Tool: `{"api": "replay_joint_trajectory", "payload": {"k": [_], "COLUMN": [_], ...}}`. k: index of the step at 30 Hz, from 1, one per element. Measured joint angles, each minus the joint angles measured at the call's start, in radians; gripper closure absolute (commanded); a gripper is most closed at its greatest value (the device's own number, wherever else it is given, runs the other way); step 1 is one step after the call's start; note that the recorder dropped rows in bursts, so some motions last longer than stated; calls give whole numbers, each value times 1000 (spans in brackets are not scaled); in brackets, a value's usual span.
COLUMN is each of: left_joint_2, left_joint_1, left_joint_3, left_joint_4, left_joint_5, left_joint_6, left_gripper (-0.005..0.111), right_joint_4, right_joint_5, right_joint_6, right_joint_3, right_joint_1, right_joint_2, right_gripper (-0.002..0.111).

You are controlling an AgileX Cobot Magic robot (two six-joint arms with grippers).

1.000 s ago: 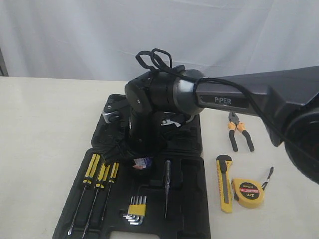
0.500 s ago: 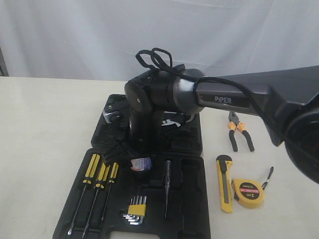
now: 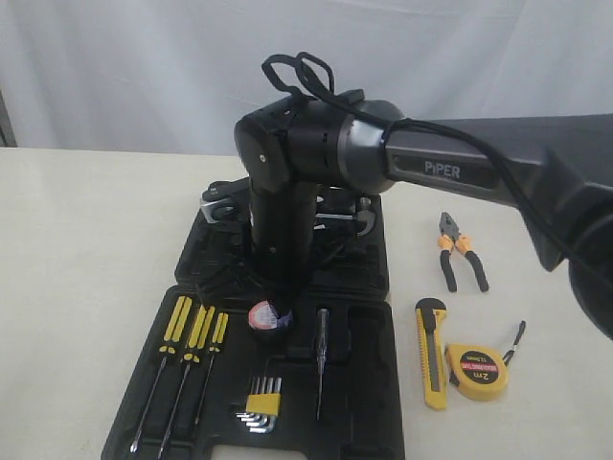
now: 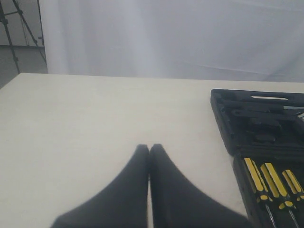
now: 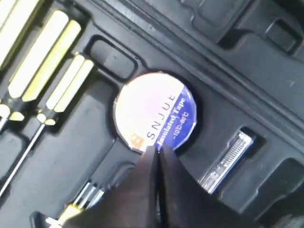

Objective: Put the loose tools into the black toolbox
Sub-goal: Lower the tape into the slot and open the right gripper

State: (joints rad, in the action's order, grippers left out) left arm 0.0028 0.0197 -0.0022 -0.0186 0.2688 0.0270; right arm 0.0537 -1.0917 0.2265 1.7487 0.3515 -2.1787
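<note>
The black tape roll (image 3: 270, 314) with its red-white-blue label (image 5: 156, 111) lies in a round recess of the open black toolbox (image 3: 369, 383). My right gripper (image 5: 157, 149) hangs just above the roll's edge, shut and empty. On the table to the right of the toolbox lie the orange-handled pliers (image 3: 460, 254), the yellow-black utility knife (image 3: 432, 355) and the round yellow tape measure (image 3: 476, 371). My left gripper (image 4: 149, 147) is shut and empty over bare table, well apart from the toolbox (image 4: 256, 118).
Yellow-handled screwdrivers (image 3: 192, 335) fill the toolbox's left slots, with a hex key set (image 3: 261, 402) and a slim tester screwdriver (image 3: 322, 355) beside them. The right arm (image 3: 316, 163) stretches over the toolbox lid. A white curtain hangs behind the table.
The right gripper has let go of the tape roll in its recess, risen a little and closed its jaws. The roll's label is now in plain sight.
</note>
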Motion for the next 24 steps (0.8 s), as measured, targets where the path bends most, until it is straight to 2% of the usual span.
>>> {"api": "replay_joint_trajectory", "payload": {"k": [11,24], "left_joint_2": [0,0], "left_joint_1": [0,0], "left_joint_3": [0,0], "left_joint_4": [0,0], "left_joint_5": [0,0], "left_joint_6": [0,0], "left_gripper": [107,107], "right_joint_4": [-3,-3], "right_joint_5": [47,92], "right_joint_6": [-5,-20], "right_joint_3": [2,5], "right_joint_1": [0,0], "right_joint_2": [-78,-58], "right_gripper": [109,109]}}
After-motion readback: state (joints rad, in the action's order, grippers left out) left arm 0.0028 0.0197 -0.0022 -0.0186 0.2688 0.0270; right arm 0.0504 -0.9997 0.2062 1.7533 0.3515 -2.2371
